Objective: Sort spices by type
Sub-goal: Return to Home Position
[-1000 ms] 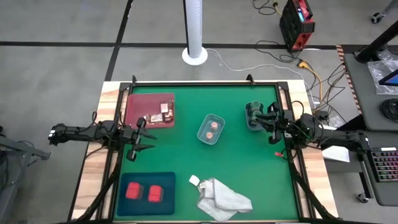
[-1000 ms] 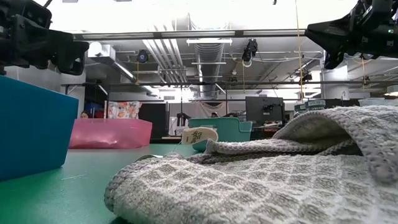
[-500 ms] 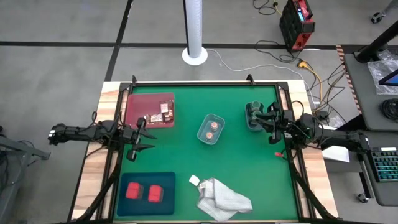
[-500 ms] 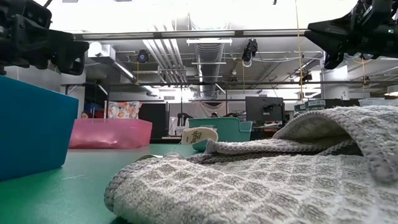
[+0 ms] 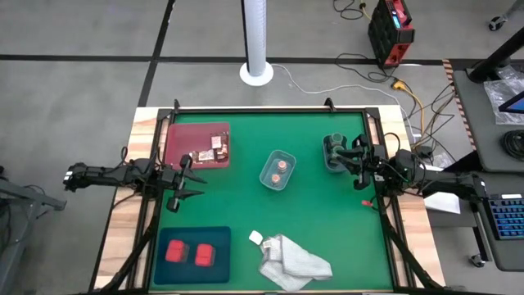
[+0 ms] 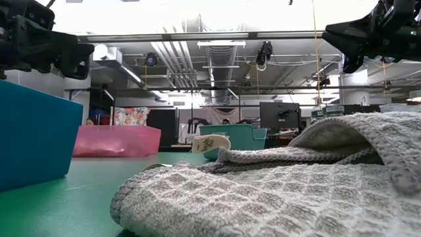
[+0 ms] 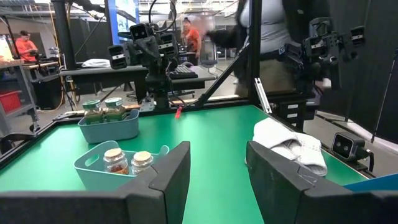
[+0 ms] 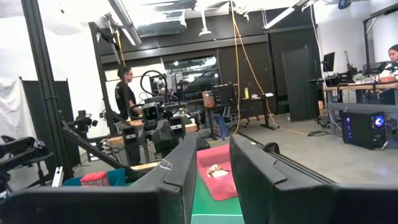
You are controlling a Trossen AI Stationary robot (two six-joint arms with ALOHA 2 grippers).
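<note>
Sorted by kind on the green surface (image 5: pixel 327 229).
Two bright pink blocks (image 5: pixel 176 252), brown foil sachets (image 5: pixel 210 148), tan-topped jars (image 5: pixel 278 170), dark green jars (image 5: pixel 333 151); left claw (image 5: pixel 188 180) and right claw (image 5: pixel 356 161) gape empty.

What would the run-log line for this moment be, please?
left claw open | right claw open | pink blocks in blue tray

A robotics lab: exposed ceiling ducts (image 6: pixel 220 62), a monitor (image 6: pixel 279 113), a keyboard (image 5: pixel 506 220) and bare concrete floor (image 5: pixel 82 82)
</note>
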